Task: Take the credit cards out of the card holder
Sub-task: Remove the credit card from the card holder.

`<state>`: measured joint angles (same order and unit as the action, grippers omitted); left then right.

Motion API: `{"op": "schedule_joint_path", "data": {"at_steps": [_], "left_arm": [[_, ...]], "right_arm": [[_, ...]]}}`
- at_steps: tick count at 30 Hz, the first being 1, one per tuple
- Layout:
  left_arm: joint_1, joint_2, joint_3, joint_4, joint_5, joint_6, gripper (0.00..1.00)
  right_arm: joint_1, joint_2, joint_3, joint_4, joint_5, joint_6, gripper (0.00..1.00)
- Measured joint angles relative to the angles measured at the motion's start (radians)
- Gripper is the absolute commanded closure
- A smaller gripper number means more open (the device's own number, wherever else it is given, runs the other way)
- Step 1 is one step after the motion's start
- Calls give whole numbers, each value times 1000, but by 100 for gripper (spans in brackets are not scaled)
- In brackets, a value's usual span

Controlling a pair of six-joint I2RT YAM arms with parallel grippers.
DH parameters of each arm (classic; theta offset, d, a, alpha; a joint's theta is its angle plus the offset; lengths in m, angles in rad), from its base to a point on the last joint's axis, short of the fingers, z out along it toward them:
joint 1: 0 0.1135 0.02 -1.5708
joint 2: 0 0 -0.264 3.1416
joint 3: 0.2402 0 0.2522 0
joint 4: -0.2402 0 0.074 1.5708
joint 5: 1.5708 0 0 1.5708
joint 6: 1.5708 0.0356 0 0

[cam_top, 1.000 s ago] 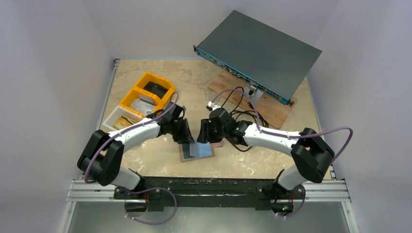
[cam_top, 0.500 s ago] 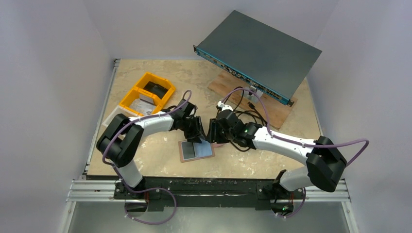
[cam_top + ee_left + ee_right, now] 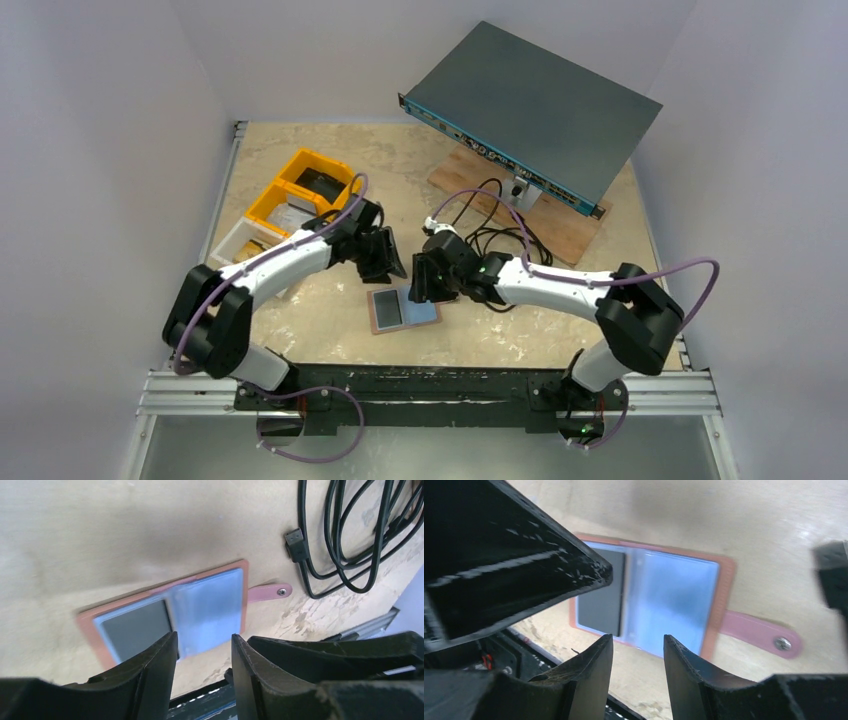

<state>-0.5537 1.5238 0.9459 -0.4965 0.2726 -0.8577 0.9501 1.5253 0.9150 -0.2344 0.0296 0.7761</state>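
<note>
**Holder open on the counter, both jaws empty**

The holder (image 3: 402, 309) lies flat and open on the counter (image 3: 325, 328), between the two arms. A dark card (image 3: 137, 630) sits in its left pocket and only a pale blue sleeve shows on its right. Its snap strap (image 3: 270, 592) sticks out to the side. The left jaws and the right jaws hang just above it, parted and gripping nothing. Black cables (image 3: 345, 540) lie nearby.

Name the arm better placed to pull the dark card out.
Left, probably: the dark card fills the card holder half on its side, and the left gripper hangs open beside it. The right gripper faces the pale half.
</note>
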Motion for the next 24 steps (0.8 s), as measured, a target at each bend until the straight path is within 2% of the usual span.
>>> {"op": "schedule_joint_path", "data": {"at_steps": [4,8,15,24], "left_arm": [[40,-125,-42,-58,-73,18,60],[76,-200,-129,-81,-101,31,68],[83,-190,-218,-76,-90,31,83],[83,-149,-225,-28,-66,31,90]], "right_arm": [[12,68,32,56,-50,1,60],[12,145,39,125,-127,9,61],[11,232,48,179,-188,22,62],[-3,244,48,229,-207,34,62]]}}
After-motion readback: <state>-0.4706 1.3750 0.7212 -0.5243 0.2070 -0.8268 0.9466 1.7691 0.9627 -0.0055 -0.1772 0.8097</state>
